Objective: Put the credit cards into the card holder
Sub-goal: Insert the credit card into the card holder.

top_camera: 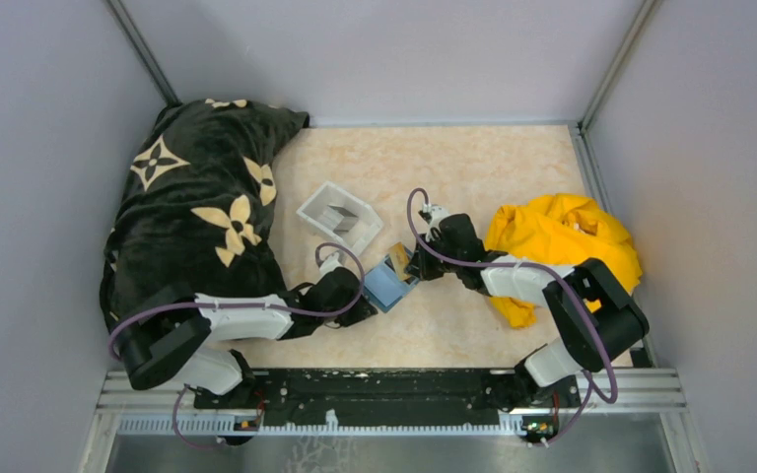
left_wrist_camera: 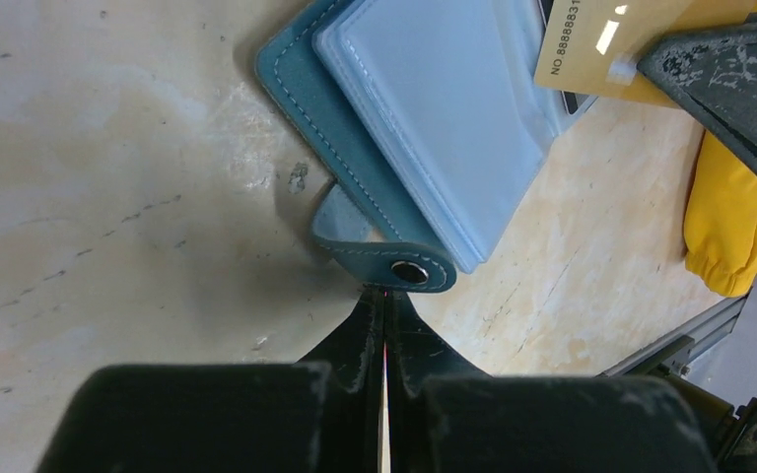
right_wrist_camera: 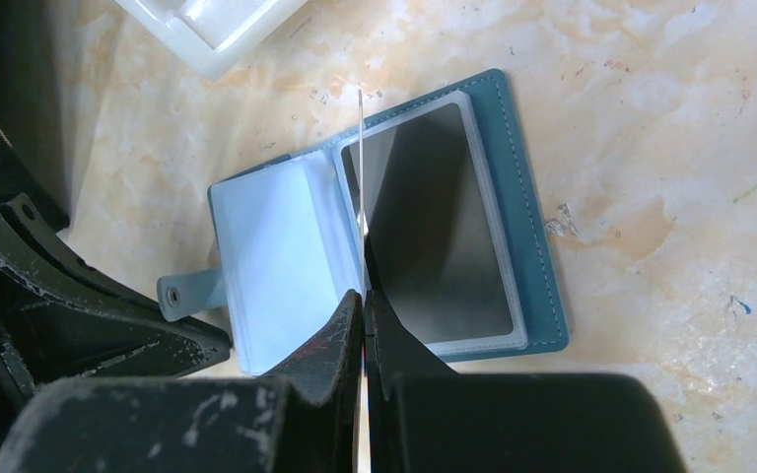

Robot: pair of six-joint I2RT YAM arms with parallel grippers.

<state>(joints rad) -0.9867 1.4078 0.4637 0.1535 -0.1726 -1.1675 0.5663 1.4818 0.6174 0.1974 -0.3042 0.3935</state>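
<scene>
The card holder [top_camera: 390, 286] lies open mid-table [top_camera: 473, 168], with the tray [top_camera: 338, 215] just behind it to the left. A blanket [top_camera: 197, 217] fills the left side and a cloth [top_camera: 562, 241] the right. A card [right_wrist_camera: 359, 168] in the right gripper [right_wrist_camera: 363, 296] hangs over the holder, and the left gripper [left_wrist_camera: 384, 294] is at its near strap [left_wrist_camera: 394, 264].

— Your card holder [right_wrist_camera: 542, 246], how does it look?
— Matt teal leather-look cover, stitched. Its sleeves [left_wrist_camera: 434, 118] are clear glossy plastic, and the snap [left_wrist_camera: 410, 273] is shiny metal.
— And your credit card [left_wrist_camera: 601, 59]?
— Smooth tan plastic, glossy. Your tabletop [top_camera: 473, 168] is matt, marble-patterned and scuffed; the blanket [top_camera: 187, 246] is plush cloth.
</scene>
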